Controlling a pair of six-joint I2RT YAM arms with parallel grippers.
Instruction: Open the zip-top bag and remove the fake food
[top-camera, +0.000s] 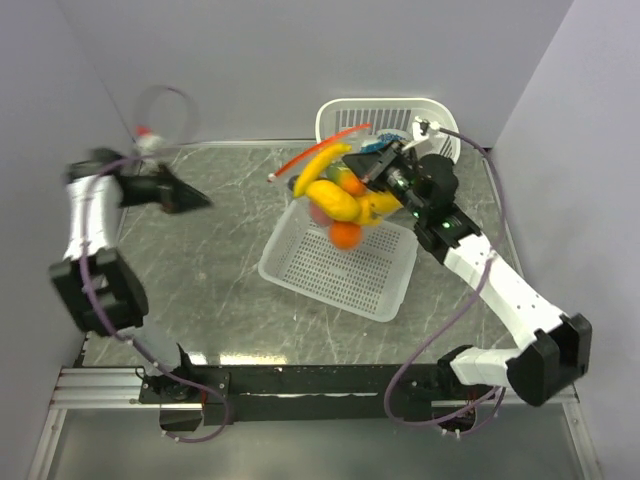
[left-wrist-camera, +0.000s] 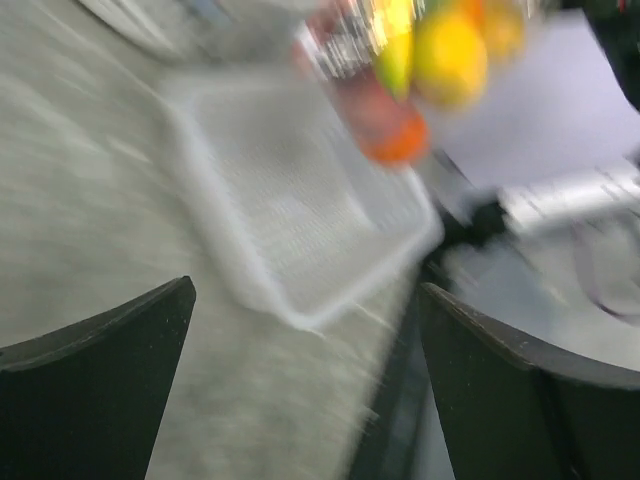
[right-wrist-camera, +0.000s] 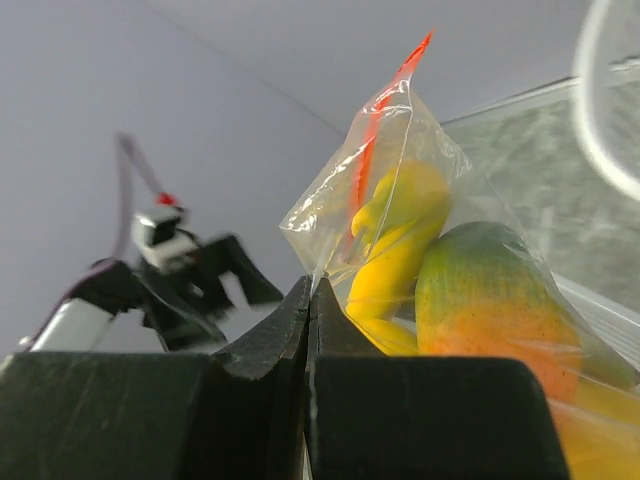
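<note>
My right gripper (top-camera: 374, 172) is shut on a corner of the clear zip-top bag (top-camera: 335, 190) and holds it in the air above a white basket. In the right wrist view its jaws (right-wrist-camera: 312, 285) pinch the plastic of the bag (right-wrist-camera: 400, 120), whose red zipper strip (right-wrist-camera: 375, 130) points up. The fake food (top-camera: 342, 205) hangs inside: a yellow banana (right-wrist-camera: 400, 240), a green-orange fruit (right-wrist-camera: 490, 300) and a round orange fruit (top-camera: 345, 235). My left gripper (top-camera: 195, 200) is open and empty at the far left, blurred. The left wrist view shows the bagged food (left-wrist-camera: 450, 55) far ahead.
A flat white slatted basket (top-camera: 340, 275) lies on the grey marbled table under the bag and shows in the left wrist view (left-wrist-camera: 290, 220). A taller white basket (top-camera: 385, 115) stands at the back by the wall. Walls close in left, right and behind.
</note>
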